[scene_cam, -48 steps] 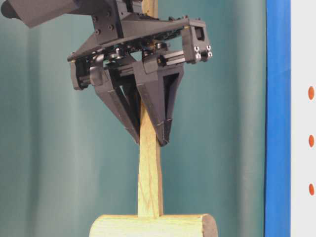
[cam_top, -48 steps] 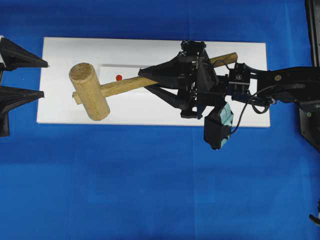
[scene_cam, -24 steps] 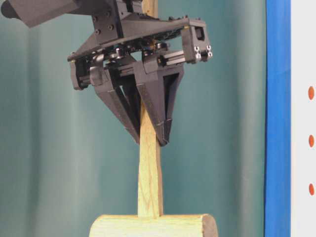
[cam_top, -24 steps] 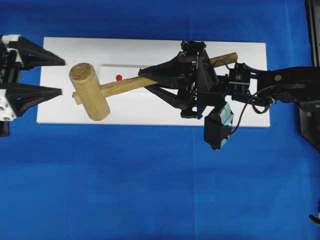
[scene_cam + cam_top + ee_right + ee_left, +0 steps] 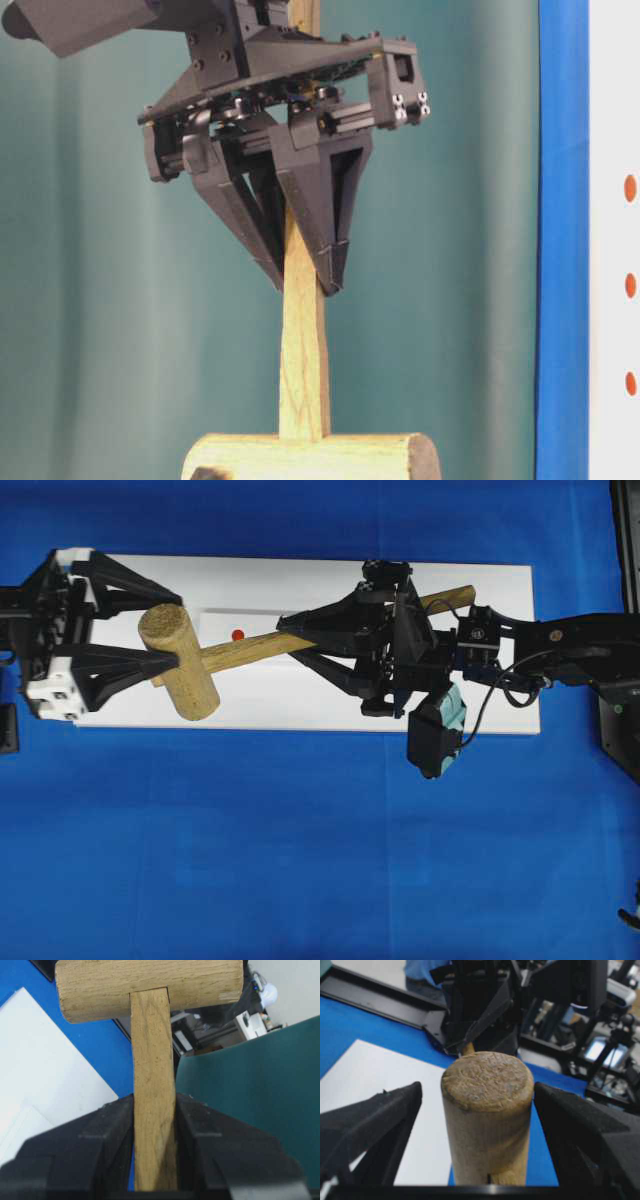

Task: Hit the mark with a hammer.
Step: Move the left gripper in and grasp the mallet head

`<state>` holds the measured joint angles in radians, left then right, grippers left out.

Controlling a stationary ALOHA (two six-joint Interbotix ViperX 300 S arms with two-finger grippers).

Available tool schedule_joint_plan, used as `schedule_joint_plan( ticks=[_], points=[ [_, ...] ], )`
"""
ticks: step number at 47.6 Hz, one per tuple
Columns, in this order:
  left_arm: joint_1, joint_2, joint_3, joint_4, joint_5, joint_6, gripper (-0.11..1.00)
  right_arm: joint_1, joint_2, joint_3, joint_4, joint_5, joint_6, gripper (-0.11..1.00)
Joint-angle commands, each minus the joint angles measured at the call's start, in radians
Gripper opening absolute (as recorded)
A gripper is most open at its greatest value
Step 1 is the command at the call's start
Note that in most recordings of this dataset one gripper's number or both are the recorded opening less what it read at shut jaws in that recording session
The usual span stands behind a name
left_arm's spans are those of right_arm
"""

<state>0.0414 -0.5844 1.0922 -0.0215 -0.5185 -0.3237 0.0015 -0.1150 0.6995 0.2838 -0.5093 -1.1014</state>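
The hammer, a light wooden mallet, hangs over the white board (image 5: 300,580), head (image 5: 180,665) at the left and handle (image 5: 245,652) running right. The mark, a small red dot (image 5: 237,635), shows on the board just beside the handle. My right gripper (image 5: 291,640) is shut on the handle (image 5: 152,1085), mid-length, with both fingers pressed on its flat sides (image 5: 303,360). My left gripper (image 5: 172,630) is open and straddles the head (image 5: 487,1110). Its fingers (image 5: 375,1125) stand on either side of the head with a gap showing.
The board lies on a blue cloth (image 5: 300,860). Black equipment stands at the right edge (image 5: 625,680). In the table-level view a teal backdrop (image 5: 120,350) fills the rear, and a white panel with red dots (image 5: 630,187) stands at the right.
My left gripper has moved right from the board's left edge, and its open fingers now flank the hammer head. The right gripper and the hammer have not moved.
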Motion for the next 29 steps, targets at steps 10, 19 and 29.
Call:
schedule_joint_plan(
  ticks=[10, 19, 29],
  points=[
    [-0.002, 0.064, -0.066, -0.002, -0.011, -0.002, 0.94, -0.002, -0.034, -0.015, 0.017, 0.000, 0.002, 0.10],
    [0.002, 0.058, -0.064, -0.003, -0.006, -0.008, 0.93, -0.002, -0.034, -0.017, 0.017, 0.012, 0.002, 0.10],
    [0.003, 0.061, -0.064, -0.002, -0.005, -0.074, 0.58, -0.005, -0.034, -0.023, 0.017, 0.014, 0.003, 0.10]
  ],
)
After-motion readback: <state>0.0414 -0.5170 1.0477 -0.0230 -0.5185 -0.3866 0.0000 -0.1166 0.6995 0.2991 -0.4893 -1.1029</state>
